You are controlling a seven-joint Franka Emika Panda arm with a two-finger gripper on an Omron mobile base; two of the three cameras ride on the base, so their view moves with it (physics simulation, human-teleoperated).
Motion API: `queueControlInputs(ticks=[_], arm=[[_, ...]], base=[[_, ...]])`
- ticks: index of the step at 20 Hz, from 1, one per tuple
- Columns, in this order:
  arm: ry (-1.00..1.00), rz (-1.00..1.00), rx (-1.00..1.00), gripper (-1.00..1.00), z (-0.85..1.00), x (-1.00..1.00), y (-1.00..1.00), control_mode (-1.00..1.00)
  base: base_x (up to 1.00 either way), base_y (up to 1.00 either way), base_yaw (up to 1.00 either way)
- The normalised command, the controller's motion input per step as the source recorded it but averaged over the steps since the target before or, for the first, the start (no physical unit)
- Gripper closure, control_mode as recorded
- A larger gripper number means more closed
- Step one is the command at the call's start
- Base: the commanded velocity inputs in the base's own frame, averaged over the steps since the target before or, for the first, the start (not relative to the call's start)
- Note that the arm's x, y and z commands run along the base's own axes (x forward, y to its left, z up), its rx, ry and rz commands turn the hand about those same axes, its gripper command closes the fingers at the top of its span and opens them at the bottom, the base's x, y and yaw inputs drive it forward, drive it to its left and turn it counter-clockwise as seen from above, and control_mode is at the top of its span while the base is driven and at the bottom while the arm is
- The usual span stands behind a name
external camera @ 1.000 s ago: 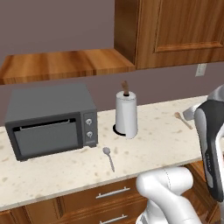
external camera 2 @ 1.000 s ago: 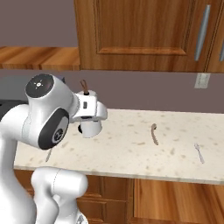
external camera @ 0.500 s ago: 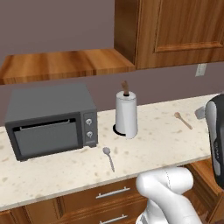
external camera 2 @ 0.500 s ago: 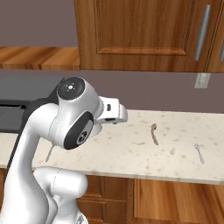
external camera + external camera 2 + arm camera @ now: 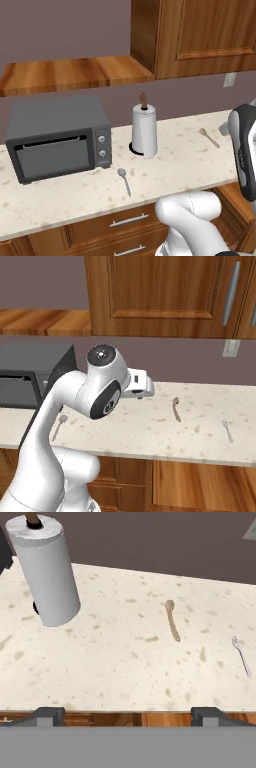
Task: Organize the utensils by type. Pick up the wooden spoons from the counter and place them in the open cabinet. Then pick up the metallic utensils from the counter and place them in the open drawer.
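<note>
**Over the tabletop: arm swung right, nothing yet picked up**

Over the last second the arm has swung rightward across the tabletop (image 5: pixel 115 662), from in front of the paper-towel roll (image 5: pixel 144 131) toward the wooden spoon (image 5: pixel 172 620). Judgement: the first pick is being approached, not begun. The wooden spoon lies flat, well apart from the roll. A small silver fork (image 5: pixel 241 655) lies further right; a silver spoon (image 5: pixel 124 179) rests near the toaster oven (image 5: pixel 60 136). The pincer (image 5: pixel 128 714) is fully spread, holding and touching nothing, hovering short of the tabletop edge.

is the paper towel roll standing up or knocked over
Upright: the paper towel roll stands on its holder on the counter.
</note>
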Motion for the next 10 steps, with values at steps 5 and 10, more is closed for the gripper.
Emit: queueControlInputs(ticks=[5,10], arm=[[0.0,0.0,-0.05,-1.0,-0.42,0.19,-0.21,-1.0],[0.18,0.0,-0.01,-1.0,-0.31,0.53,-0.25,-1.0]], base=[[0.0,0.0,0.0],[0.0,0.0,0.0]])
